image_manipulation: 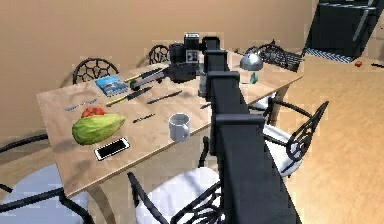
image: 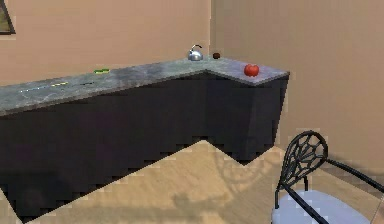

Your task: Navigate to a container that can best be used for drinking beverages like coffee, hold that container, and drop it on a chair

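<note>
1. Judging by the layout, the navigation is taken as done and the grasp as the step in hand. The white mug [image_manipulation: 179, 127] is seen upright on the wooden surface [image_manipulation: 148, 138], near its front edge and just left of the arm [image_manipulation: 235, 140].
2. The arm is stretched across the surface well past the mug. The pincer [image_manipulation: 186, 62] is seen at its far end among dark items near the kettle [image_manipulation: 252, 63]. With things standing behind it, it cannot be told whether anything is held or how wide the pincer is set.
3. The next move is judged to call for the arm to be drawn back and lowered until the pincer is brought level with the mug. A small shift of the base may be needed, and the green-and-red fruit [image_manipulation: 98, 127] and the phone [image_manipulation: 112, 149] are best left undisturbed.
4. For the drop, a pale-seated chair [image_manipulation: 185, 195] is seen just below the mug at the surface's near edge.
</note>
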You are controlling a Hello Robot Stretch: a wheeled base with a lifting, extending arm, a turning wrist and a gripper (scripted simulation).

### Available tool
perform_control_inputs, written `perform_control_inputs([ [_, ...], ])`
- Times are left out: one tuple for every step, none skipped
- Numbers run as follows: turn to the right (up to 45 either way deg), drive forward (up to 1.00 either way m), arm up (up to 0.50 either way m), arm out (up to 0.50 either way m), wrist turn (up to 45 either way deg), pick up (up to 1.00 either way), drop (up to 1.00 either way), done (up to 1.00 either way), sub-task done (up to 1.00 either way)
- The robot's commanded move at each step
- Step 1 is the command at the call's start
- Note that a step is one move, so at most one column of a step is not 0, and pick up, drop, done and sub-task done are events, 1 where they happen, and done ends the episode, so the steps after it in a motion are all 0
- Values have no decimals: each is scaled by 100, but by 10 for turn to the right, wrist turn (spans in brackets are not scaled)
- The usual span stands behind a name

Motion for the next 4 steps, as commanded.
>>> perform_control_inputs([
  [0, 0, 0, 0, 390, 0, 0, 0, 0],
  [0, 0, -28, 0, 0, 0, 0, 0, 0],
  [0, 0, 0, 0, 0, 100, 0, 0, 0],
  [0, 0, 10, 0, 0, 0, 0, 0, 0],
])
